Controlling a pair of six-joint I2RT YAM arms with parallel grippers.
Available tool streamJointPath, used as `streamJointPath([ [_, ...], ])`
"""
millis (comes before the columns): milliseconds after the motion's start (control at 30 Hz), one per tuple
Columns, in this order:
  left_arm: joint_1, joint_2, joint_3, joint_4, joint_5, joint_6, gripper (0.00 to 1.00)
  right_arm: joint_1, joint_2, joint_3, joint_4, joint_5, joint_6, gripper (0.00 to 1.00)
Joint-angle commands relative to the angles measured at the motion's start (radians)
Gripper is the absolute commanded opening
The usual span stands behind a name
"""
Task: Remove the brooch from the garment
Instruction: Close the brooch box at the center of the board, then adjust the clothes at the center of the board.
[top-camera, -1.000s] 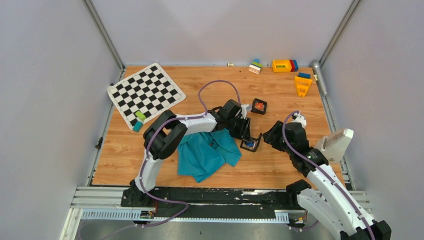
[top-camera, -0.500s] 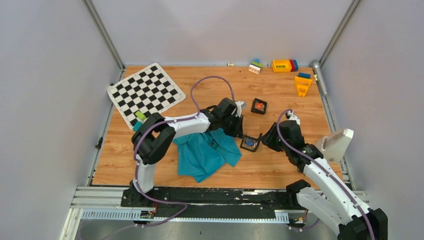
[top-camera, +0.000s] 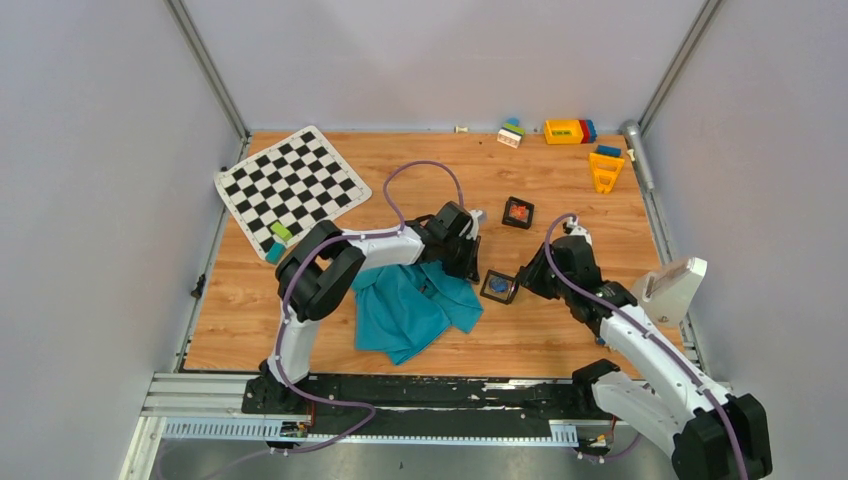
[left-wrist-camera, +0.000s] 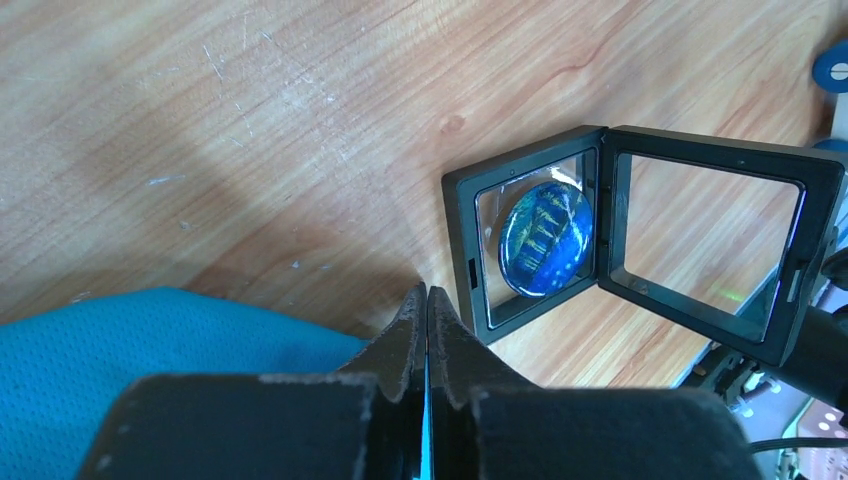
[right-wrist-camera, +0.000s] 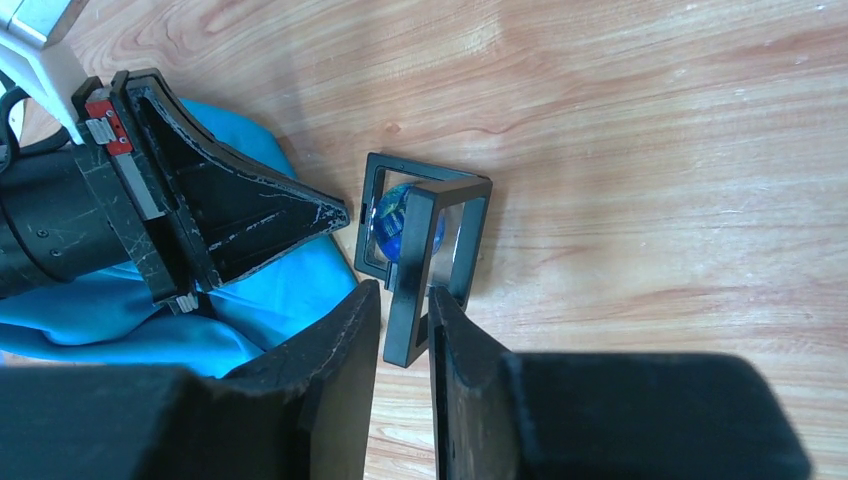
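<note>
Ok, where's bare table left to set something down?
Bare table: the near-left corner between mat and garment; the far strip between mat and blocks; the near edge between garment and right arm. Crowded: the middle, where left gripper, right gripper, open box and garment bunch together.

Garment (top-camera: 415, 310): plain teal-blue. Brooch (left-wrist-camera: 545, 238): glossy blue, yellow streaks. Box (left-wrist-camera: 603, 215): black frame, clear panes. Mat (top-camera: 292, 185): black-and-white checks. Surface (top-camera: 560, 330): orange-brown wood grain. Second box (top-camera: 517, 212): black, red-orange centre. Blocks (top-camera: 565, 131): yellow, blue, red.
</note>
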Motion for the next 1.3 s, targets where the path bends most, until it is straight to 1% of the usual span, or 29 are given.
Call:
streamJointPath([
  [0, 0.005, 0.033, 0.024, 0.019, 0.013, 0.001, 0.0, -0.003, 0.02, 0.006, 0.062, -0.021, 0.008, 0.24],
  [67, 0.005, 0.039, 0.028, 0.028, 0.024, -0.004, 0.0, -0.003, 0.035, 0.009, 0.069, -0.039, 0.011, 0.22],
  [300, 0.004, 0.06, 0.038, 0.057, 0.069, -0.015, 0.0, -0.003, 0.097, 0.026, 0.098, -0.101, 0.019, 0.11],
  [600, 0.004, 0.072, 0.042, 0.078, 0.088, -0.019, 0.0, -0.003, 0.238, 0.052, 0.198, -0.162, 0.026, 0.08],
  [700, 0.01, 0.043, 0.034, 0.062, 0.075, -0.003, 0.0, -0.003, 0.315, 0.093, 0.206, -0.147, -0.007, 0.08],
  [800, 0.029, 0.003, -0.005, 0.063, 0.071, 0.003, 0.0, -0.003, 0.39, 0.133, 0.205, -0.142, -0.039, 0.05],
  [867, 0.039, -0.036, -0.028, 0.051, 0.066, 0.013, 0.0, -0.003, 0.431, 0.153, 0.202, -0.143, -0.05, 0.06],
  [967, 0.045, -0.124, -0.056, 0.013, 0.035, 0.031, 0.0, -0.003, 0.428, 0.172, 0.182, -0.135, -0.071, 0.11],
  [1067, 0.048, -0.226, -0.082, -0.037, -0.001, 0.066, 0.0, -0.002, 0.379, 0.183, 0.169, -0.151, -0.112, 0.15],
  [1200, 0.05, -0.368, -0.127, -0.13, -0.078, 0.103, 0.0, -0.003, 0.313, 0.192, 0.139, -0.238, -0.186, 0.24],
  [1267, 0.051, -0.444, -0.173, -0.16, -0.123, 0.108, 0.0, -0.002, 0.262, 0.181, 0.13, -0.196, -0.195, 0.25],
])
